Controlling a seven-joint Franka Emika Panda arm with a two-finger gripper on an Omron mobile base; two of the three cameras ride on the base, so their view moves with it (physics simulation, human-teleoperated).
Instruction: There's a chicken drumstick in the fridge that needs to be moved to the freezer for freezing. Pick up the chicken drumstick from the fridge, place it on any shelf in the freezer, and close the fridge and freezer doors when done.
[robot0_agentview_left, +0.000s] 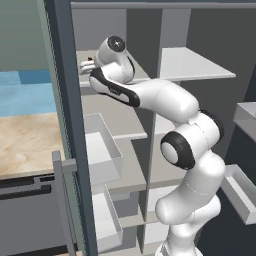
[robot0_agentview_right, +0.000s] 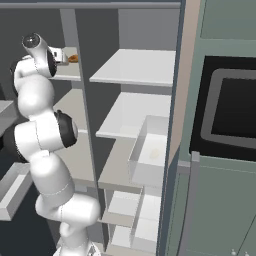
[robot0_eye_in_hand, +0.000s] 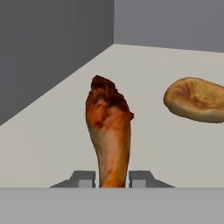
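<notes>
Tapering from a charred reddish-brown bulb, the chicken drumstick sits seemingly pinched between the hand's nearly-closed fingers.

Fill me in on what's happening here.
The white arm is reaching into an upper shelf of the open slate-blue unit. In the hand view, the gripper has the chicken drumstick between its fingers, narrow end at the tips. A golden-brown bun-like item lies beside it. Both doors are open.

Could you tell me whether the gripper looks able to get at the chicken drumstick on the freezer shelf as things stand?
Probably yes: the gripper already has a finger either side of the chicken drumstick, with nothing between; the bun-like item lies off to one side.
</notes>
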